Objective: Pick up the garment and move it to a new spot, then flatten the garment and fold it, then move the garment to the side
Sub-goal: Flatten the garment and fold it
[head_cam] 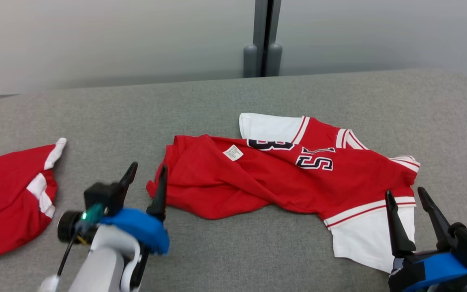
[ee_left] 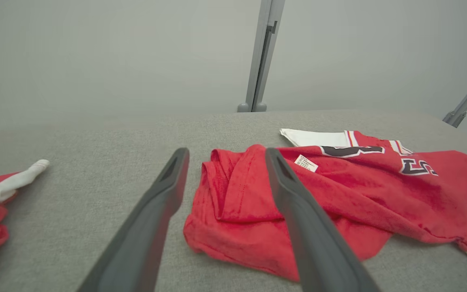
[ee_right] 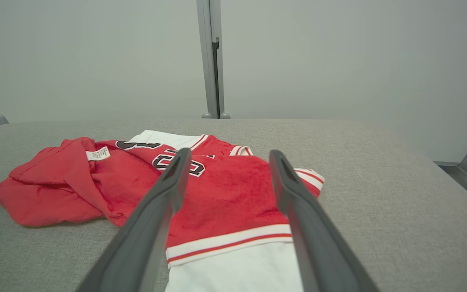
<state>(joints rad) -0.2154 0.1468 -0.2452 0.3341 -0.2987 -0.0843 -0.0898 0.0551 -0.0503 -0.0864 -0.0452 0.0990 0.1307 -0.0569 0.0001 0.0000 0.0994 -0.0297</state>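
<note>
crumpled red-and-white jersey garment (head_cam: 282, 178) is stretching left-to-right mid-frame; left end effector (head_cam: 148, 166) is sitting at its left tip, right end effector (head_cam: 404, 191) at the lower-right hem, both spread apart, empty

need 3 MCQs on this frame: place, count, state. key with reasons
1. Where does the small red garment lie from the jersey?
A. the robot's left
B. the robot's right
C. on top of it
2. How many garments lie on the grey table?
A. one
B. two
C. four
3. How stand the left tool and right tool?
A. both shut on cloth
B. one open, one shut
C. both open, gripping nothing
Key: 1 A, it lies far left in the head view. 2 B, the jersey plus the small one. 3 C, each tool's fingers stand apart, nothing clamped.
</note>
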